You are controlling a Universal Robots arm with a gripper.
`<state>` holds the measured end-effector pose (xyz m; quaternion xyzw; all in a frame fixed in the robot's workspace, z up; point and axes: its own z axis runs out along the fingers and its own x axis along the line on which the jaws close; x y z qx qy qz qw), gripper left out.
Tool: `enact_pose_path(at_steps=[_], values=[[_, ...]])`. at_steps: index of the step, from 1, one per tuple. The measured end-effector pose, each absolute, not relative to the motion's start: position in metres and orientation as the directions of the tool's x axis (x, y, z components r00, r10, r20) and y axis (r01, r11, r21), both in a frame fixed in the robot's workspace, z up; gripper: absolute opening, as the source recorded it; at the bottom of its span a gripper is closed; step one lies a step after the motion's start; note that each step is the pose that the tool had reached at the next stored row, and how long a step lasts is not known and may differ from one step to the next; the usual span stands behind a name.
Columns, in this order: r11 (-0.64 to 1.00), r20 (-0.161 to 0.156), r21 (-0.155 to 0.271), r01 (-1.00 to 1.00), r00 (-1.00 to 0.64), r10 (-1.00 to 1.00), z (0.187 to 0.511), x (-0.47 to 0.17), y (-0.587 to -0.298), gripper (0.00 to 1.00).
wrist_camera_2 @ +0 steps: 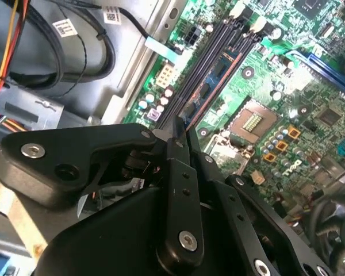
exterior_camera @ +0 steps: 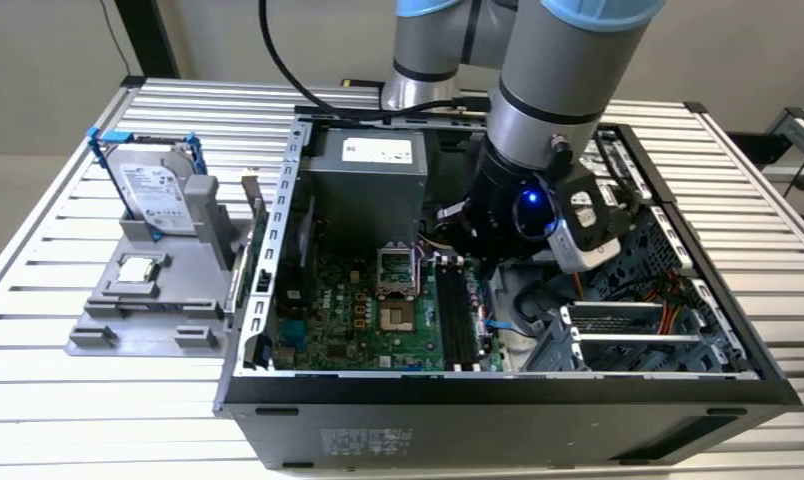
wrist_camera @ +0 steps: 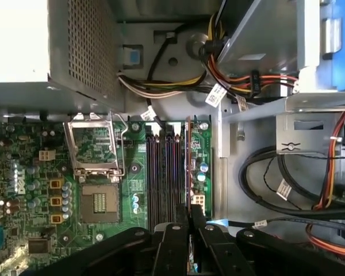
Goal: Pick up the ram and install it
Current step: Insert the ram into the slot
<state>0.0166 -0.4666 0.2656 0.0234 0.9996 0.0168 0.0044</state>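
Observation:
The ram point(wrist_camera_2: 218, 69) is a thin blue-green stick with black chips. It is held on edge in the air above the black slots of the motherboard point(exterior_camera: 355, 320). In the first wrist view the ram point(wrist_camera: 189, 167) shows as a narrow line beside the slots point(wrist_camera: 164, 172). My gripper point(wrist_camera_2: 181, 123) is shut on the ram's near end, one black finger on each side. In the exterior view the gripper point(exterior_camera: 489, 262) reaches down into the open computer case, over the slots point(exterior_camera: 453, 310).
The processor socket point(wrist_camera: 98, 201) lies beside the slots. A grey power supply point(exterior_camera: 369, 175) fills the case's back. Cable bundles point(wrist_camera: 287, 190) and a drive cage point(exterior_camera: 642, 335) crowd the exterior view's right. Outside the case, a grey stand holds a hard drive point(exterior_camera: 155, 190) and a processor chip point(exterior_camera: 135, 268).

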Motion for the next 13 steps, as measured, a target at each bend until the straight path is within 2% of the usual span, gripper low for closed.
enact_pose_path(at_steps=[13], values=[[0.998,-0.008,0.034,0.045,-0.999,0.045,0.245,0.017,-0.474,0.00]])
